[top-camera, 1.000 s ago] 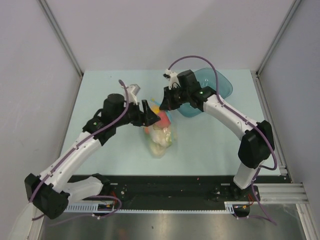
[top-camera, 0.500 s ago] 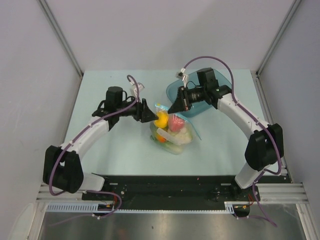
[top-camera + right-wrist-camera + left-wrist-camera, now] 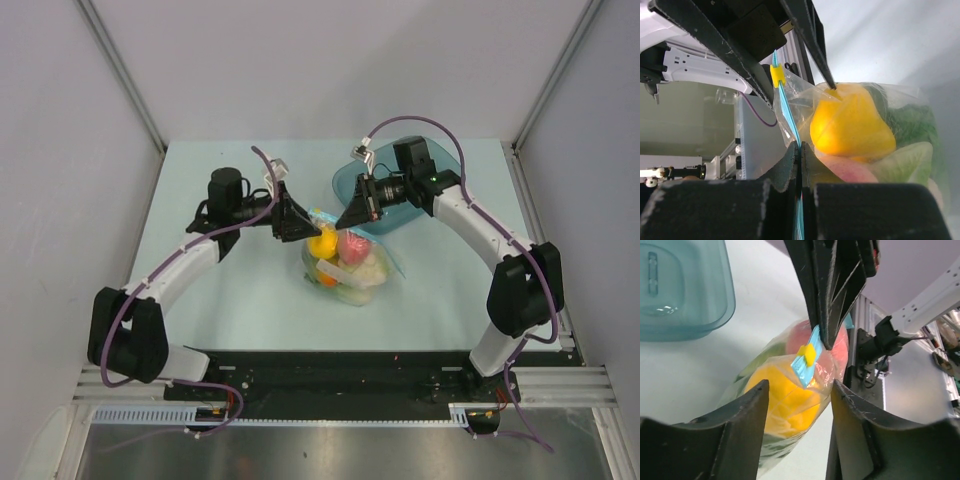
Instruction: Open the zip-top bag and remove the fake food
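Opening step: the zip-top bag, fake food inside, hangs beside the teal tray. Its blue zip strip is clamped by the right gripper; the left gripper, fingers spread, should be closed on the opposite lip before pulling

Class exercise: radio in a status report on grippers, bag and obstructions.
Right gripper shut on bag at zip strip. Left gripper open at slider. Food inside bag. Tray beyond.

The right fingers swung right, away from the left fingers, which pulled back slightly. The zip-top bag shifted right in the air, its mouth drawn between them.
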Controlling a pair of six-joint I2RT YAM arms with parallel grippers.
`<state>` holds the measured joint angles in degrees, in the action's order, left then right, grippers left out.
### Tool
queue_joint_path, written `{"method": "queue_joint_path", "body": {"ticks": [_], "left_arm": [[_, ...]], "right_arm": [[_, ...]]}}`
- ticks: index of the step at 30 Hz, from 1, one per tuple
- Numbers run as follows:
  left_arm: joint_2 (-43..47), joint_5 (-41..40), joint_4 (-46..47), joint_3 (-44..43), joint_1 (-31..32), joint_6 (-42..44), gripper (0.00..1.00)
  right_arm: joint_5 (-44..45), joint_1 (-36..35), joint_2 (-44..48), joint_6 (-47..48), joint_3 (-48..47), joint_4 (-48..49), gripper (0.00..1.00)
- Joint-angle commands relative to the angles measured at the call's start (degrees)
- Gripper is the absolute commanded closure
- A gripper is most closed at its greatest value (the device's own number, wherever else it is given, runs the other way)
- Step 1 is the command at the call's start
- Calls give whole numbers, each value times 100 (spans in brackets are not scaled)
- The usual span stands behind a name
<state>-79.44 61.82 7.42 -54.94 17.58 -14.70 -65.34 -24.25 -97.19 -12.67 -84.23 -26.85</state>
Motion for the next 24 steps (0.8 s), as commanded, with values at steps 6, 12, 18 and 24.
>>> {"method": "queue_joint_path", "body": {"ticks": [6, 12, 18, 24], "left_arm": [[-89, 586, 1868, 370, -27, -1148, 72], [174, 243, 1412, 326, 52, -948, 94], [438, 23, 1121, 431, 245, -859, 100], [587, -91, 1112, 528, 307, -903, 100]], "right_arm": [[-199, -150, -11, -350, -41, 207, 96], [881, -150, 358, -632, -321, -38, 25], [1111, -414, -72, -306, -982, -488, 21], [875, -510, -239, -711, -1034, -49, 33]]}}
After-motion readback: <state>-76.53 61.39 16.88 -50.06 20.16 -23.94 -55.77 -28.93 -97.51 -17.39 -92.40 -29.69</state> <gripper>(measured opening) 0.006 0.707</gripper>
